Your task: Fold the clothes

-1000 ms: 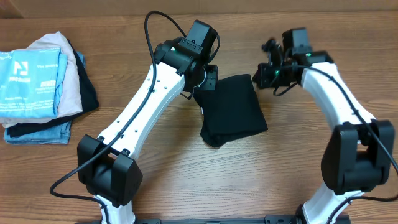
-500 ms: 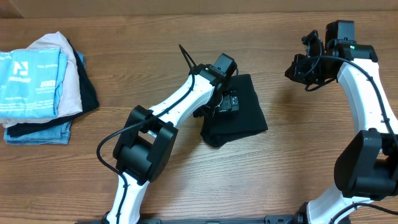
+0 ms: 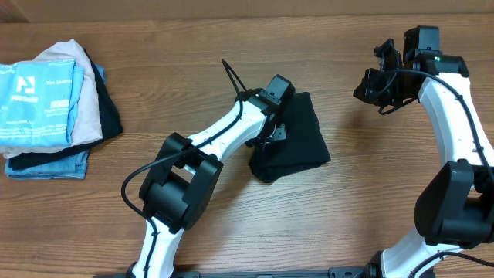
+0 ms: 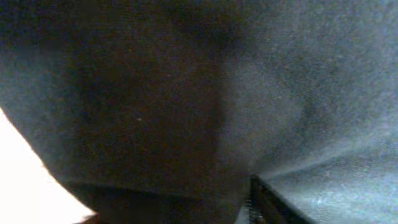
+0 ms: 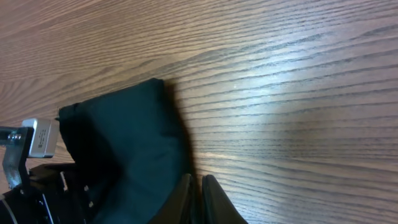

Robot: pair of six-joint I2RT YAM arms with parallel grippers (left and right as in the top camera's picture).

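Black, soft cloth: the T-shirt (image 3: 302, 143) lies folded into a compact bundle mid-worktop (image 3: 231, 224). The left tool (image 3: 275, 133) is pressed into its left edge, and whether its jaws grip cannot be told. The right tool (image 3: 363, 89) hangs closed and empty, well apart. The left should probably lift straight off, so no layer drags loose.

The left wrist view is filled by blurred fabric of the folded black matte T-shirt (image 4: 186, 93). Seen from overhead, the jaws of the left gripper (image 3: 275, 133) are lost against that dark cloth. The light blue printed garment (image 3: 38, 96) is cropped by the left edge.
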